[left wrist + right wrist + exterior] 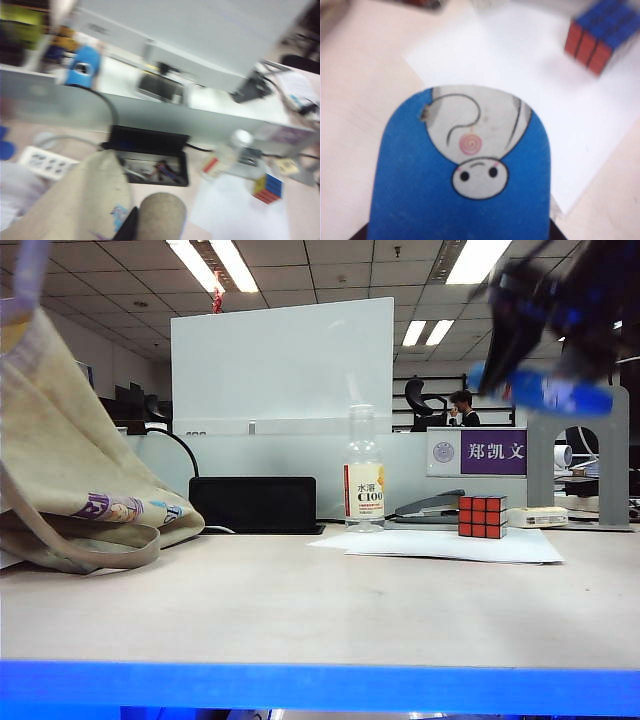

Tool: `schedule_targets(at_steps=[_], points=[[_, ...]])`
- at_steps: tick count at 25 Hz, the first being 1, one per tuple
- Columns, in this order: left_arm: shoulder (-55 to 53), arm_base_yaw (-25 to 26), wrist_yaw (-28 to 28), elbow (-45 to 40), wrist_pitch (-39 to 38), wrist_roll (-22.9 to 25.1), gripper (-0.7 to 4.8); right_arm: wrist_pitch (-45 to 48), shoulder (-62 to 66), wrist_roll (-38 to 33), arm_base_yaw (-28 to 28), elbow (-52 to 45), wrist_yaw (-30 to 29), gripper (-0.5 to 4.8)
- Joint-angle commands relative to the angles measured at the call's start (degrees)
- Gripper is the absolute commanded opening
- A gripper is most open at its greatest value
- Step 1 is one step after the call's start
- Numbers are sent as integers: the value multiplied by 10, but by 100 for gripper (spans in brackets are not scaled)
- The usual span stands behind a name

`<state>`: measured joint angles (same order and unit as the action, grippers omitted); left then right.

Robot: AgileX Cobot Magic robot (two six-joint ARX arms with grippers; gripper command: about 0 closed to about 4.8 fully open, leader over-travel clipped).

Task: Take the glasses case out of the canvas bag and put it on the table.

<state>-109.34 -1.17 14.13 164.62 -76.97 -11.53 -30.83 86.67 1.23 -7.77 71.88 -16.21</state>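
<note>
My right gripper [560,340] gripped the case [545,392], jaws wide around it, high above the cube [482,516] and clear of the table [300,600]. My left gripper [131,227], closed, pinched the bag [70,470], left of the cube.

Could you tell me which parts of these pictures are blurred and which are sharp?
Exterior view: the bottle and cube are sharp; the right tool with the glasses case is smeared. Left wrist view: blurred throughout, canvas bag included. Right wrist view: the case is fairly clear, the cube behind is soft.
</note>
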Motion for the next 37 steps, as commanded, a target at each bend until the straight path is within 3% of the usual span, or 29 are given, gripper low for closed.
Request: schedule_targets(at_steps=[1, 9, 15, 27, 30, 33, 35, 37], points=[[-8, -42, 1, 2, 9, 4, -6, 8, 29, 3, -10, 4, 43, 179], [-50, -134, 26, 2, -34, 17, -5, 12, 94, 1, -69, 3, 72, 179], [-63, -170, 26, 2, -28, 21, -6, 67, 134, -2, -97, -23, 86, 179], [-64, -175, 34, 2, -47, 28, -6, 126, 179, -2, -101, -75, 84, 182], [-64, -175, 53, 2, -43, 31, -6, 131, 174, -4, -101, -70, 40, 280], [-62, -176, 87, 3, -17, 65, -4, 131, 158, -10, -102, -61, -7, 382], [-59, -176, 111, 3, 16, 66, 27, 129, 141, -12, -105, -55, -6, 401], [-56, -176, 124, 3, 55, 69, 103, 130, 118, -12, -107, -51, -4, 402]])
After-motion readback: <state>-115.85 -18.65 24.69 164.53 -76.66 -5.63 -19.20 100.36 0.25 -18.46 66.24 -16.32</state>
